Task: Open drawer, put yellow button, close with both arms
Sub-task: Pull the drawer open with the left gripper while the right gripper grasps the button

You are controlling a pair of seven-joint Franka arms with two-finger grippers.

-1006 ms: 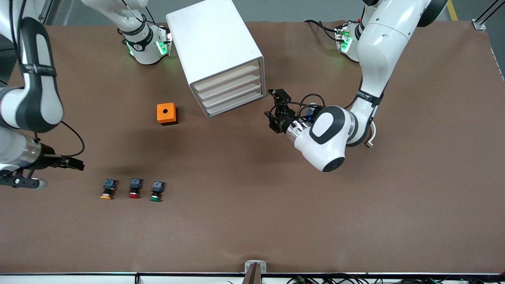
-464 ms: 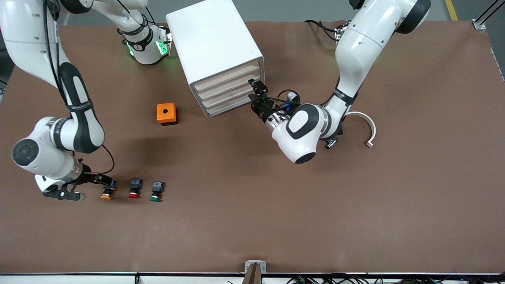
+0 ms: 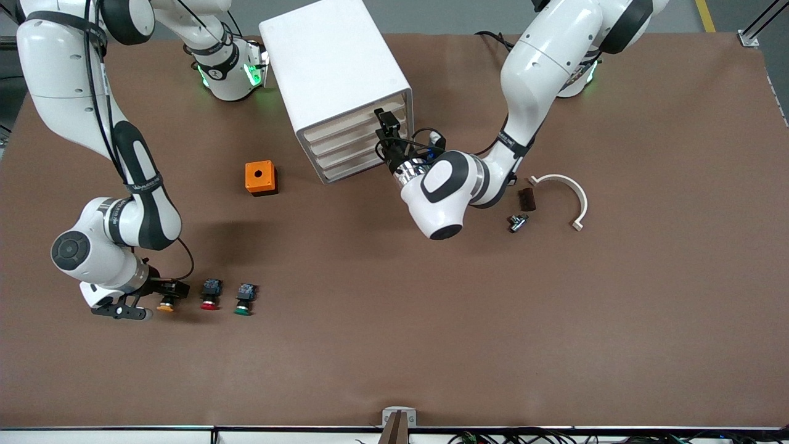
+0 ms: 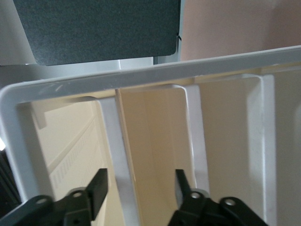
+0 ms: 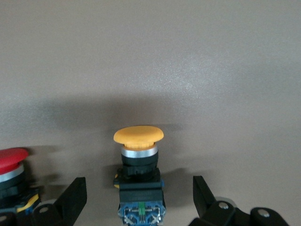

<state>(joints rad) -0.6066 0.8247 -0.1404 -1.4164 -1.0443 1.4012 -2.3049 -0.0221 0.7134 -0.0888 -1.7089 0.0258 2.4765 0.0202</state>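
- Right gripper (image 3: 165, 290) is what I'm watching first: it's low over the yellow button (image 3: 164, 304), fingers (image 5: 70, 200) spread wide with one on each side of the button's body, not pinching yet. A second ago that arm was already near the buttons but higher up, so it has mostly come down.
- Yellow button sits on the brown table (image 3: 394, 345) at the right arm's end of a three-button row, on the table near the front camera. From the right wrist view its cap (image 5: 138, 134) points away from the gripper and the blue-grey block faces it. It hasn't budged.
- Red button (image 3: 210, 295) is just beside it, then the green button (image 3: 245, 299). Both are untouched.
- Orange box (image 3: 261, 177) with a round hole on top sits farther from the camera. I can't see anything in the hole.
- Curved white piece (image 3: 564, 192), a small dark block (image 3: 526, 199) and a small metal part (image 3: 516, 221) lie toward the left arm's end. The arm covered the last two before; now they show.
- Left gripper (image 3: 387, 132) is up against the cabinet (image 3: 336, 80) front, having closed in from clear of it a second ago. Its fingers (image 4: 98, 190) are parted, with a white upright rib of a drawer front between them, not clamped.
- Top drawer (image 3: 356, 116) looks shut, same as the three under it, so I can't tell what's inside any of them.
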